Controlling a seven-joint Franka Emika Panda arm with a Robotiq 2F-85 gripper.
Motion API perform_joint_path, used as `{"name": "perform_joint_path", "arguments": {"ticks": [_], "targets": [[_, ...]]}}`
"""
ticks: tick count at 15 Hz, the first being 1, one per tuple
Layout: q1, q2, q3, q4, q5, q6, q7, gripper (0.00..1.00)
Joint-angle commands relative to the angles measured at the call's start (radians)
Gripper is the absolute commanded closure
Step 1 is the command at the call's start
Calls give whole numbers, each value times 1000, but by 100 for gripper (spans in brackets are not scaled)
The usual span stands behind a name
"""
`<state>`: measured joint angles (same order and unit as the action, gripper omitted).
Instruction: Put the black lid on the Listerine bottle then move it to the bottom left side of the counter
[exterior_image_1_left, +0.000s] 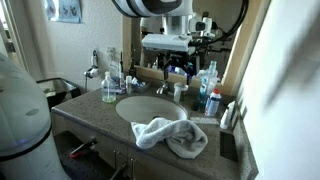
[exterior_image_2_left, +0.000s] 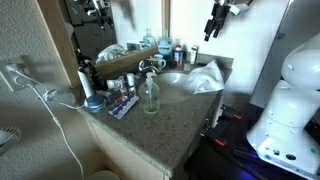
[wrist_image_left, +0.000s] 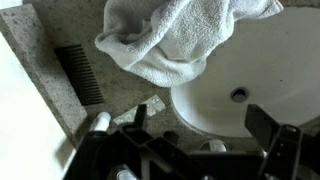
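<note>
your bench (exterior_image_1_left: 95, 118) is grey-brown speckled stone with an oval white sink basin (exterior_image_1_left: 148, 108) set into it and a mirror (exterior_image_1_left: 150, 35) behind. a crumpled white towel (exterior_image_1_left: 172, 136), soft and folded, slumps over the basin's front rim. in the wrist view a black ridged comb (wrist_image_left: 80, 75) lies flat beside it. the listerine bottle (exterior_image_1_left: 208, 80), tall clear plastic with blue-teal liquid, stands at the back of the bench beside the basin. your arm hangs above the towel, claw (exterior_image_1_left: 177, 70) pointing down, spread wide, holding nothing.
</note>
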<state>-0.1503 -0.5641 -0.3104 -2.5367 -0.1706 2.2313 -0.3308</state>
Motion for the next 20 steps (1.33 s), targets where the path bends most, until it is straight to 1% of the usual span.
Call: {"name": "perform_joint_path", "arguments": {"ticks": [1,5,7,11,14,17,20], "targets": [[-14,2,13,2,10,-2,-7,0],[-14,2,13,2,10,-2,-7,0],[-2,67,7,45,17,24,-9,0],[26,234,7,161,47,94,-12,0],[51,387,14,265,100,145,-23,0],[55,545,40,365,146,191,-28,0],[32,690,80,455,172,242,-25,0]]}}
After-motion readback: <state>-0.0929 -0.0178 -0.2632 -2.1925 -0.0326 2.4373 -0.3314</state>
